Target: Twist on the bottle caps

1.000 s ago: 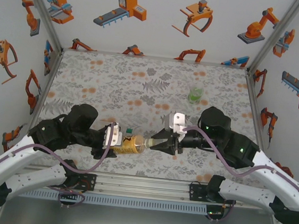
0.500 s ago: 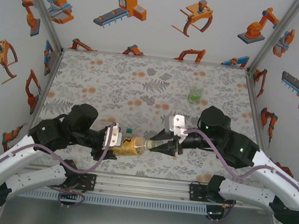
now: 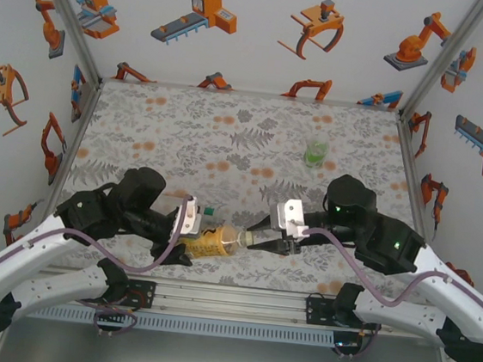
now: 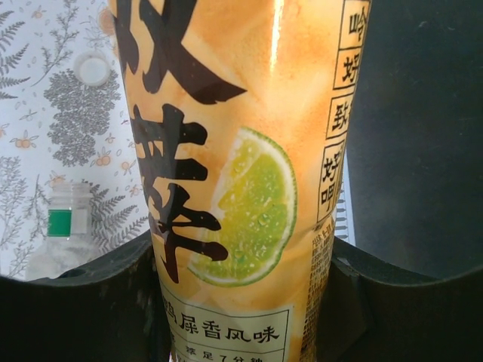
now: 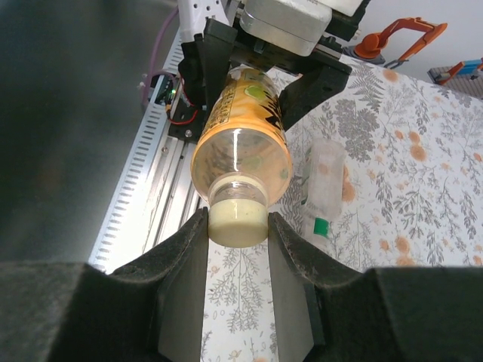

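Note:
The amber-yellow bottle is held tilted above the table, cap end higher, near the front edge. My left gripper is shut on its labelled body, with one black finger on each side. A pale yellowish cap sits on the bottle's neck, and my right gripper is shut on it, its pads pressed to the cap's two sides. A clear bottle with a green patch lies on the table behind the held one, also seen as the clear bottle. A white cap lies beyond it. The greenish-clear bottle stands at the back right.
The aluminium rail with both arm bases runs along the near edge, just below the held bottle. Printed walls close in the flowered table on three sides.
Both grippers and the bottle between them have drifted slightly toward the near edge. The right wrist has rolled, its white camera mount swinging lower. Both grips stay the same.

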Robot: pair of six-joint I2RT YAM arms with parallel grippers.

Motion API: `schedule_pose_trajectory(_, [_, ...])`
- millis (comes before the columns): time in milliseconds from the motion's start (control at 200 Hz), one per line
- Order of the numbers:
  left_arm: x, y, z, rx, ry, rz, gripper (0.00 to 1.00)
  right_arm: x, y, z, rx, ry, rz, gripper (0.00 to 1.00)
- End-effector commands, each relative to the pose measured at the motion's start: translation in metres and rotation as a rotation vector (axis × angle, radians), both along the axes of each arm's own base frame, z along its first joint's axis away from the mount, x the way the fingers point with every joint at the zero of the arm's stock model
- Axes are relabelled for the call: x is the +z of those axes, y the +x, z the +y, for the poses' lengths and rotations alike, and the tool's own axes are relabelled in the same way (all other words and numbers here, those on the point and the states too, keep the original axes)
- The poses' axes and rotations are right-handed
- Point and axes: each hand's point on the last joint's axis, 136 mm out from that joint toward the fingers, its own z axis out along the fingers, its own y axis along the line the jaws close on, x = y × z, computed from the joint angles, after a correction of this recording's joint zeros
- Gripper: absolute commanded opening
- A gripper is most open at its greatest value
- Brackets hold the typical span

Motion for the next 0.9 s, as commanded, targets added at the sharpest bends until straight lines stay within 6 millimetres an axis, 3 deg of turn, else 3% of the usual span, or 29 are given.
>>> schedule_pose_trajectory(0, [0.025,-0.011,-0.011,-0.070,-0.099,0.028,0.00,0.000,-0.003,0.000,0.019,-0.014,-0.027,0.00])
schedule_pose_trajectory(896, [0.011,-0.016,-0.016,-0.097,-0.004,0.172,0.00,-0.012,0.004,0.007,-0.041,-0.184,-0.073,0.00])
